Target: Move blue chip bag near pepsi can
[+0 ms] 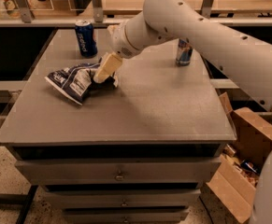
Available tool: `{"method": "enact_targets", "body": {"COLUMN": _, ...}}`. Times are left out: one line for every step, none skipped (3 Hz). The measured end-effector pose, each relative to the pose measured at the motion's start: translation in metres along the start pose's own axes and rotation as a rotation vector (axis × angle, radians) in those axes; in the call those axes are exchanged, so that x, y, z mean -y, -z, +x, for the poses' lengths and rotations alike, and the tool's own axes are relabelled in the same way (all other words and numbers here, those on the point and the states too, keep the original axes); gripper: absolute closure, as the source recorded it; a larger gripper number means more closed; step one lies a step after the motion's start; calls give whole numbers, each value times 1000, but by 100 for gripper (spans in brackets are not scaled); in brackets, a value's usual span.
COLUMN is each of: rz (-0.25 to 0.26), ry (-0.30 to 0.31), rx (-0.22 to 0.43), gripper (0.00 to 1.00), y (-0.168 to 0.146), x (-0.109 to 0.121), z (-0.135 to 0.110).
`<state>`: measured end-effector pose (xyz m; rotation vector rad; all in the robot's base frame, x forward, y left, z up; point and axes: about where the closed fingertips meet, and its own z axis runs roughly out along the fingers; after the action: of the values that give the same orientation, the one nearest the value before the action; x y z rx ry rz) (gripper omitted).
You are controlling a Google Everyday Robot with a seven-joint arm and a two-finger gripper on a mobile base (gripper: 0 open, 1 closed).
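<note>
Starting at the near edge, you see the grey drawers (pixel 119 174) below the table (pixel 149 111), each with a small knob in the middle. On the floor to the right of them stands an open cardboard box (pixel 247 171) with some small things inside, and I cannot tell what they are.

On the table top, in the left half, lies the blue chip bag (pixel 72 82). It is crumpled, dark navy with white printed panels, and it rests flat on the surface with its long side running from left to right.

The tool (pixel 103 76) is at the right end of this bag, pointing down and to the left, and it touches the foil there. You cannot tell from this view whether the tool is apart, together or clamped on the bag, because the bag and the tool cover each other at that place. The white arm (pixel 196 31) comes in from the right side and goes over the far part of the table.

Farther back, on the far left part of the table, the pepsi can (pixel 86 38) stands upright. It is near the bag but apart from it, with a strip of bare table between. On the far right stands a slimmer can (pixel 184 52), also upright, partly behind the arm and well apart from the bag.
</note>
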<state>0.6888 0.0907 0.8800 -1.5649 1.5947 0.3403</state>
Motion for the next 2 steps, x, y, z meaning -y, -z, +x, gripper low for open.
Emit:
{"method": "enact_targets", "body": {"rz": 5, "ry": -4, "rx": 9, "gripper": 0, "y": -5, "x": 1, "z": -2}}
{"method": "enact_targets", "body": {"rz": 7, "ry": 10, "rx": -7, "gripper": 18, "y": -12, "x": 0, "z": -4}}
